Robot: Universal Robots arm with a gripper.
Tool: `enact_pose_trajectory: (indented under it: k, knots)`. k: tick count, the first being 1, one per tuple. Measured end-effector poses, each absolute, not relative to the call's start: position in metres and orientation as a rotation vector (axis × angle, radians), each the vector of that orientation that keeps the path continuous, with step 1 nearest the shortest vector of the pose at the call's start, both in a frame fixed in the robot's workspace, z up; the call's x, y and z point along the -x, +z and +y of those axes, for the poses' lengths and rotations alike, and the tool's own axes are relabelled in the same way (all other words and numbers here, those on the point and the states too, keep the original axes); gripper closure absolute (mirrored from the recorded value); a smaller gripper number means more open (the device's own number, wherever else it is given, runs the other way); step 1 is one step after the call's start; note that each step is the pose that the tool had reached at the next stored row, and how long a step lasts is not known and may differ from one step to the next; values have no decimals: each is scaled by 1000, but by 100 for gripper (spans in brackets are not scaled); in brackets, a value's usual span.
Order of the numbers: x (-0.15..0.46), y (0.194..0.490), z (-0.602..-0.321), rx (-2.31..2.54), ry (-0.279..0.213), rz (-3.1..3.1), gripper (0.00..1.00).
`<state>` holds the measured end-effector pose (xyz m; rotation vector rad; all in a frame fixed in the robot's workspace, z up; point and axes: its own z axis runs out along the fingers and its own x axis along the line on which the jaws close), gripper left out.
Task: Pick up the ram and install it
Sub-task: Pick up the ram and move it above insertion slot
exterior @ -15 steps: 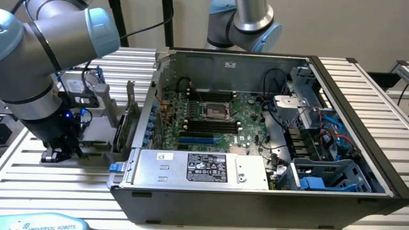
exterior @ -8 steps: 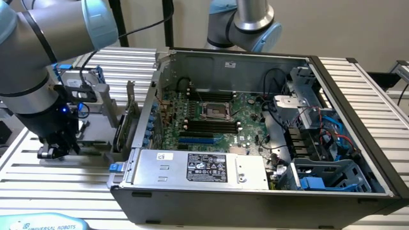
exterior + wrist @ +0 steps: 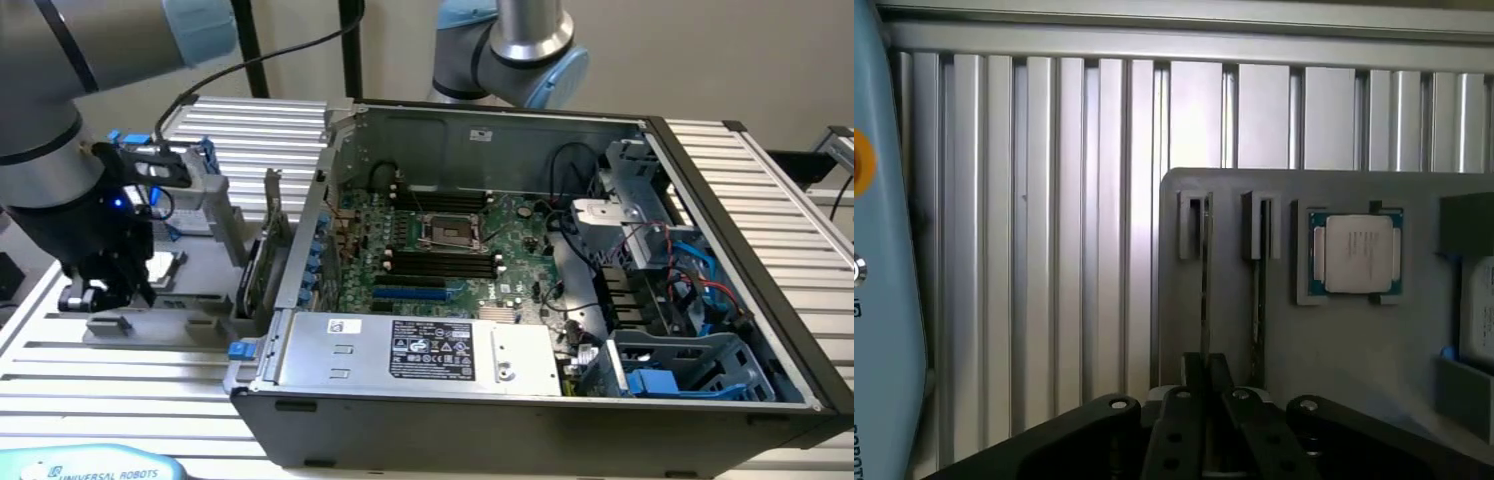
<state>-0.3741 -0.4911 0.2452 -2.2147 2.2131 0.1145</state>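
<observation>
Widest thing first: the ribbed aluminium table (image 3: 761, 200), long parallel slats with a dull shine, carrying everything. On it lies the open computer case (image 3: 534, 420), a dark steel box on its side, so the green motherboard (image 3: 467, 235) faces up and can be reached from above. Its black memory slots (image 3: 434, 262) sit near the middle, bare as far as I can make out.

Over at nine o'clock from the case (the exterior view's left) the arm (image 3: 54, 130) hangs down, grey tube and black wrist, above a matte grey tray (image 3: 174, 320). The tray is a moulded parts holder, its recesses cut to the shape of each part so the robot finds things in a known spot.

From the wrist we're looking straight down. A square processor chip (image 3: 1356, 253), pale metal lid on a green rim, lies flat in its pocket. Beside it, two small notched brackets (image 3: 1194, 225) are each made to take the end of a thin stick stood on edge, top edge up for a pinch.

And there's the ram (image 3: 1204, 300), a dark sliver seen edge-on, held above the tray and running right into the gripper (image 3: 1204, 375). The black fingers are drawn together on it. By my reading they're pinching that top edge. The second stick (image 3: 1257, 300) stands untouched just beside.
</observation>
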Motion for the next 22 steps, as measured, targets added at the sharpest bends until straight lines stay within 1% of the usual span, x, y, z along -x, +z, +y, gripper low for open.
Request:
enact_pose_trajectory:
  k: [13, 22]
  knots:
    - [365, 305, -491, 2215, 115, 2213, 86]
    - [333, 345, -491, 2215, 115, 2213, 86]
